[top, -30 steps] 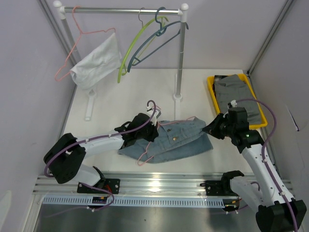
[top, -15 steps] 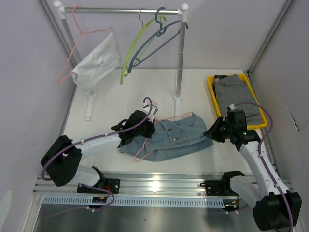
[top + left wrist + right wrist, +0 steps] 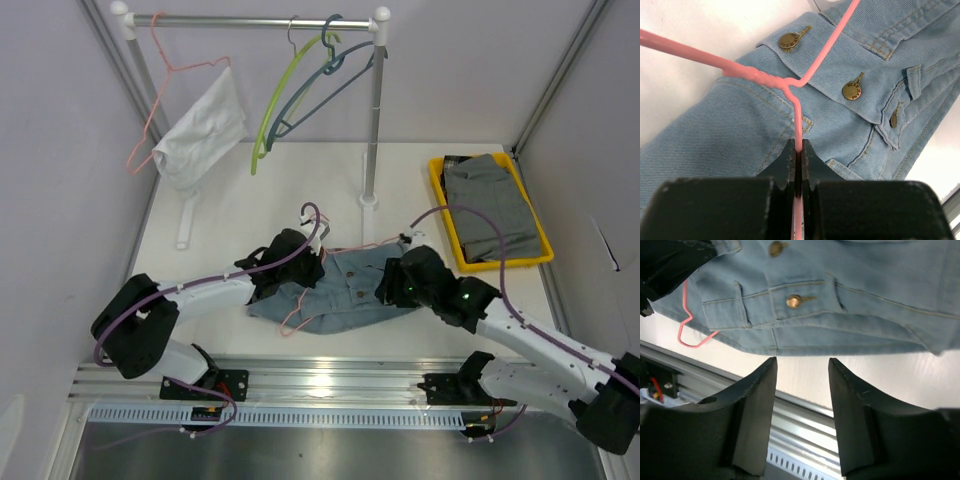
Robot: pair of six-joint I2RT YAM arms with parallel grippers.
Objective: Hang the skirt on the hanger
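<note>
Seen from the left wrist, the pink hanger (image 3: 757, 75) runs off the left and top edges, so its hook is out of frame. The skirt (image 3: 740, 130) is cut by every edge. From the right wrist, only one small bend of hanger shows, and the dark shape (image 3: 670, 265) at top left is too blurred to name. From above, the arms' housings cover the left pincer (image 3: 798, 148) and right pincer (image 3: 801, 362). The grey cloth (image 3: 490, 205) in the yellow tray (image 3: 505, 263) is too small to identify.

White bench (image 3: 250, 215) with three things on it.
A blue jean skirt (image 3: 350, 295) lies near the front edge, in the middle. A yellow tray (image 3: 505, 264) sits on the right side, near the skirt. A clothes rack (image 3: 375, 120) stands at the back on white feet.
</note>
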